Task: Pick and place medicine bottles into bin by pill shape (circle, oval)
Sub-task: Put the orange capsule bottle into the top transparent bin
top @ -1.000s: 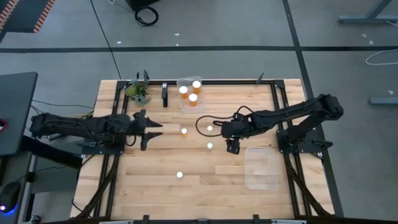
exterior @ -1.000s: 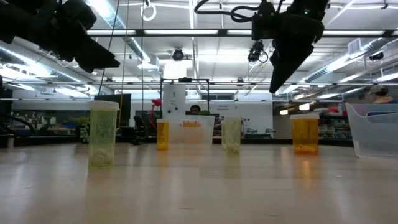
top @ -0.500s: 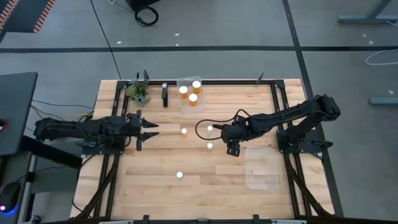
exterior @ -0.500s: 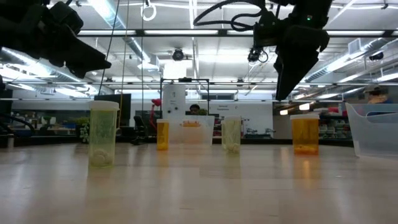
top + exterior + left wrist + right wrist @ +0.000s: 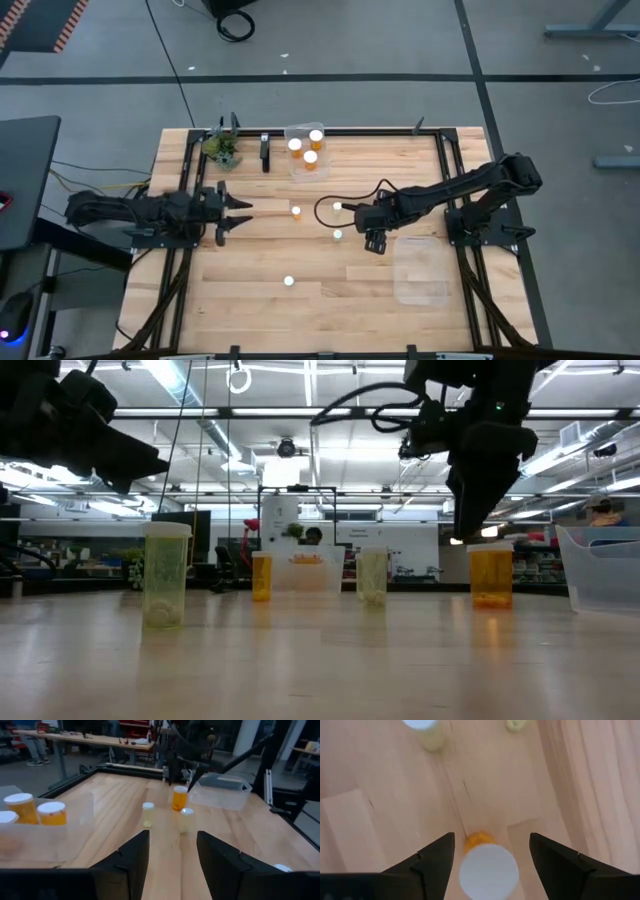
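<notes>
Surface (image 5: 250, 300): wooden, framed by a dark rail; broad bare planks across the lower half of the high view.

Medicine bottles: three in the clear bin (image 5: 296, 165) at upper centre; five loose mid-surface, well apart.

Right end effector (image 5: 373, 240): fingers spread wide, poised above an orange bottle (image 5: 485, 862), holding nothing.

Left end effector (image 5: 235, 211): centre-left, fingers partly open, empty.

Second clear bin (image 5: 420, 270): lower right.
</notes>
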Robot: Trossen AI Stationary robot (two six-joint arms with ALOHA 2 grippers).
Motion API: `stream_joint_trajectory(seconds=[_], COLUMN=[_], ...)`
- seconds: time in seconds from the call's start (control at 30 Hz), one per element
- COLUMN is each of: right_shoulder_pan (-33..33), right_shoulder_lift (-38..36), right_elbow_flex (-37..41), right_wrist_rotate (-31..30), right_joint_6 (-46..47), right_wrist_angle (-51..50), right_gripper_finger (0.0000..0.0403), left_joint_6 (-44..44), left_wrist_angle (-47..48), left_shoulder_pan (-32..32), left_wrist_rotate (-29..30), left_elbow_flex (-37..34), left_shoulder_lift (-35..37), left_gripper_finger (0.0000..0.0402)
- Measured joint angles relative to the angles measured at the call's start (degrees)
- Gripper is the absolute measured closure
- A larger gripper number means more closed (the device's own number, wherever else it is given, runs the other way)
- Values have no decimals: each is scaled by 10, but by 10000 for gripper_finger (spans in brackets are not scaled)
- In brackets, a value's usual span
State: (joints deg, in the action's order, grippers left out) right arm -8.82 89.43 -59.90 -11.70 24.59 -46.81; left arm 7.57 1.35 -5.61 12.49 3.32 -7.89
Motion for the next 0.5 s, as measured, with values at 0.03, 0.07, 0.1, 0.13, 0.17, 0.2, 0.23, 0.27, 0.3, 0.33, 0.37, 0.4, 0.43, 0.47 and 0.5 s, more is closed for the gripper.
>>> stream_joint_trajectory(seconds=[0.03,0.07,0.1,0.13,0.17,0.2,0.23,0.27,0.3,0.33,0.37,0.4,0.43,0.47,0.5], right_shoulder_pan=[0,0,0,0,0,0,0,0,0,0,1,0,0,0,0], right_shoulder_lift=[0,0,0,0,0,0,0,0,0,0,0,0,0,0,0], right_elbow_flex=[5,10,15,18,22,25,26,28,30,31,33,37,40,42,45], right_wrist_rotate=[0,0,2,4,6,9,11,13,15,17,20,24,26,25,22], right_joint_6=[6,12,18,24,28,33,38,42,46,49,51,53,54,55,55], right_wrist_angle=[-1,-1,-1,-1,1,5,6,5,6,8,10,16,19,20,20], right_gripper_finger=[138,138,138,138,138,138,138,138,138,138,138,138,138,138,138], left_joint_6=[1,2,2,3,3,3,3,3,3,3,3,3,3,3,3], left_wrist_angle=[2,-1,-6,-13,-21,-27,-31,-39,-41,-41,-40,-40,-40,-40,-40], left_shoulder_pan=[-3,-6,-9,-13,-15,-18,-21,-22,-23,-23,-23,-23,-23,-23,-23], left_wrist_rotate=[7,12,14,16,17,18,18,21,24,27,27,27,28,28,28], left_elbow_flex=[-5,-9,-12,-16,-19,-21,-23,-26,-26,-26,-27,-27,-27,-27,-27], left_shoulder_lift=[8,12,18,23,28,27,27,27,27,26,26,25,25,25,25], left_gripper_finger=[228,228,228,228,228,228,228,228,228,228,228,228,228,228,228])
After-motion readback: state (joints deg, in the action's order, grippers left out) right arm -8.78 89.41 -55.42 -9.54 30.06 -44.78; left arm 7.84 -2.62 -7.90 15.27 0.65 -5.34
